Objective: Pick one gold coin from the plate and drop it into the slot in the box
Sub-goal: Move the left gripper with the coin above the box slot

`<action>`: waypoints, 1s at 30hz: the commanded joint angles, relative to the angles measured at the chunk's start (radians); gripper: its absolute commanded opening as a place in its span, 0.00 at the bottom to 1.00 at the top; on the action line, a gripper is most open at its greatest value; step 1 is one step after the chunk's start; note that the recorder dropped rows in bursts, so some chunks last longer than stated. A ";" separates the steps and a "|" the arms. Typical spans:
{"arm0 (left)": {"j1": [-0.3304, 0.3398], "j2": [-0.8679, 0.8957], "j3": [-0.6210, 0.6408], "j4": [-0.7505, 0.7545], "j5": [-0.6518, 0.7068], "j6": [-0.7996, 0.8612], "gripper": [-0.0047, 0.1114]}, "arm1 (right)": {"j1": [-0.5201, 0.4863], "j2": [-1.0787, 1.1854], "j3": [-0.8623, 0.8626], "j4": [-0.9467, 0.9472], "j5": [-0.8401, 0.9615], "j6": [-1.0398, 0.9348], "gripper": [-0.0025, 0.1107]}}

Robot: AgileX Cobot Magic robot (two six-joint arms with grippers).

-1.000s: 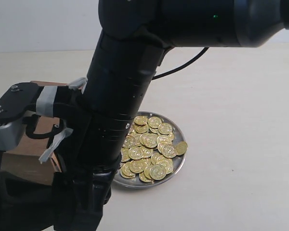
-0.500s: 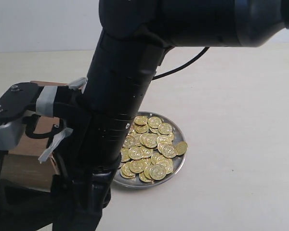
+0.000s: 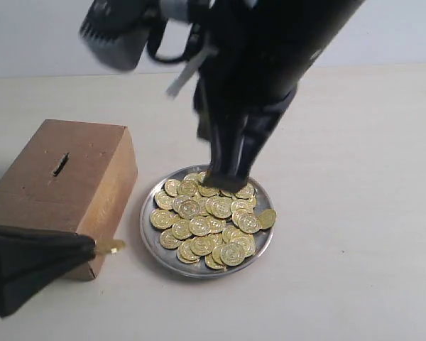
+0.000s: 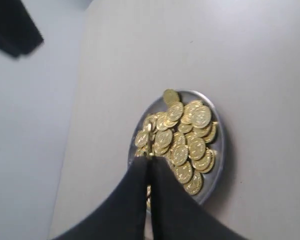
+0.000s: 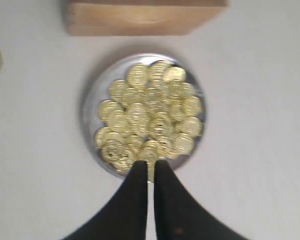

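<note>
Right hand: hung over plate, jaws still closing; pick not yet made.
Left hand: pinched a gold coin near box.
Next: carry to slot, edge aligned.

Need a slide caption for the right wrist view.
Right gripper, jaws nearly closed, at the plate heaped with gold coins; brown box beyond.

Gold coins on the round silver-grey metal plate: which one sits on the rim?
The gold coin on the side away from the brown wooden box; others lie inside.
</note>
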 commanded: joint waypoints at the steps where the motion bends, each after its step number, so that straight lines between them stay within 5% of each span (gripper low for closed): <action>1: 0.112 0.000 -0.045 -0.009 -0.036 -0.247 0.04 | 0.001 -0.129 -0.001 -0.210 -0.004 0.317 0.02; 7: 0.392 0.055 -0.219 0.033 0.169 -0.626 0.04 | 0.001 -0.314 0.018 -0.385 0.001 0.542 0.02; 12: 0.516 0.189 -0.397 0.341 0.370 -1.086 0.04 | 0.001 -0.462 0.143 -0.503 -0.006 0.697 0.02; 18: 0.569 0.426 -0.613 0.593 0.620 -1.446 0.04 | 0.001 -0.617 0.371 -0.474 -0.013 0.813 0.02; 24: 0.575 0.657 -0.794 0.599 0.842 -1.527 0.04 | 0.001 -0.710 0.551 -0.434 -0.077 0.834 0.02; 30: 0.575 0.802 -0.857 0.606 0.900 -1.563 0.04 | 0.001 -0.753 0.631 -0.415 -0.101 0.852 0.02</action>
